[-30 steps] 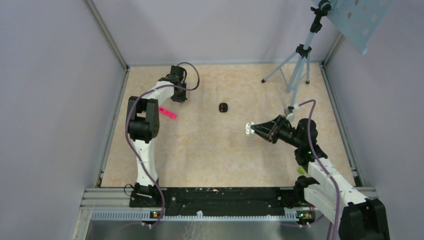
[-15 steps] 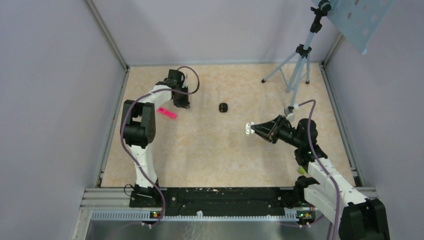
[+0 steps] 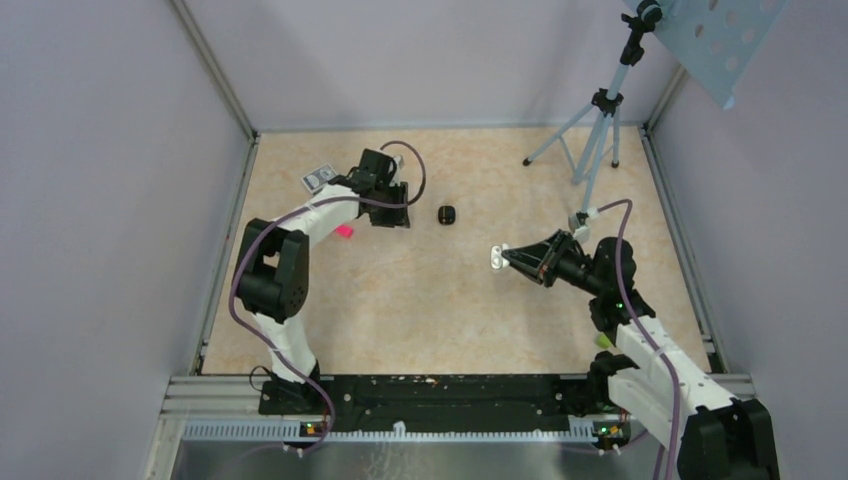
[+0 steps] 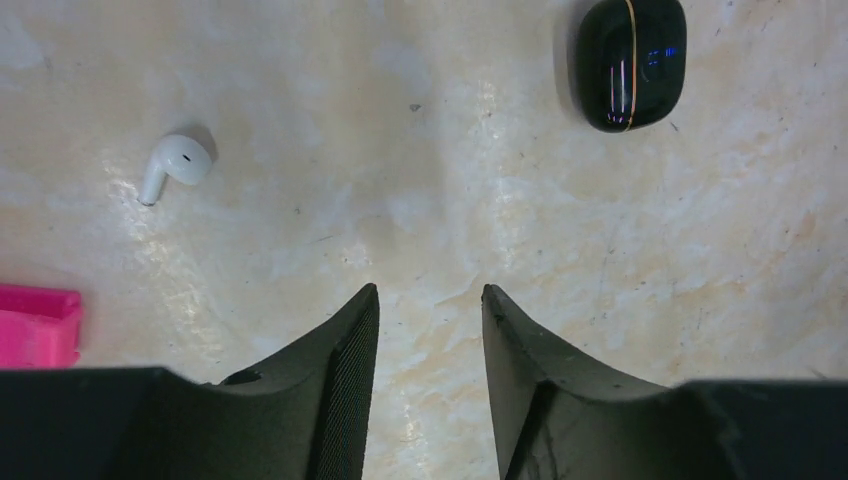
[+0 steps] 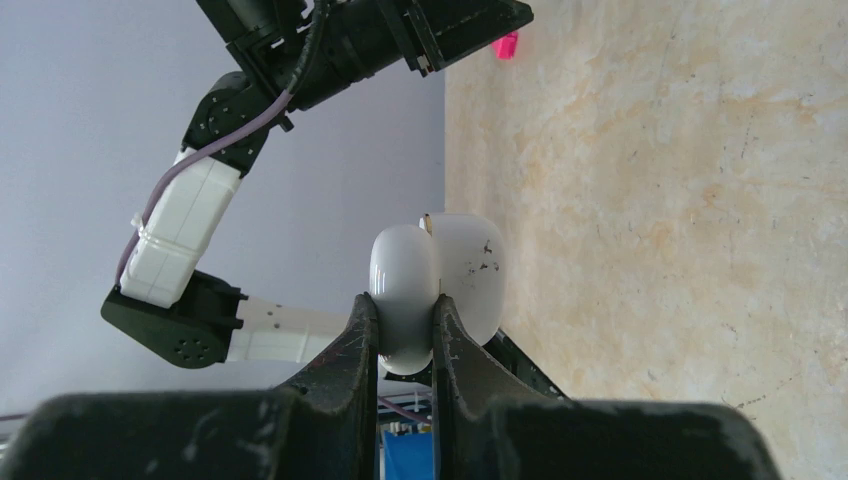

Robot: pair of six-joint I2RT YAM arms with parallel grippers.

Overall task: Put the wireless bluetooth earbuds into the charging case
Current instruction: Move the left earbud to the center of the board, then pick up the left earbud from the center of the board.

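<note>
Surface (image 3: 450,300): we see a beige marbled floor walled on three sides; everything below rests on or hangs above it.
Tripod (image 3: 597,135): we find it standing in the far right corner, well apart from the left arm.
Left tool (image 4: 428,292): we read it as released, its fingers parted with only bare surface between them. It hangs over the far left-centre of the surface.
Right tool (image 5: 402,300): we read it as clenched on the white charging case, lifted clear of the surface at right of centre.
White charging case (image 5: 440,280): we see two rounded white halves side by side. The fingers pinch the half nearer the wall.
Pink block (image 4: 38,325): it lies at the left edge of the left wrist view, beside the left finger.
Black case (image 4: 630,60): we see it glossy and shut, with a gold seam and blue lights. It lies ahead and to the right of the left tool, touching nothing.
White earbud (image 4: 178,163): we find it on its side on the surface, ahead and left of the left tool. It is near the pink block and well apart from both cases.
</note>
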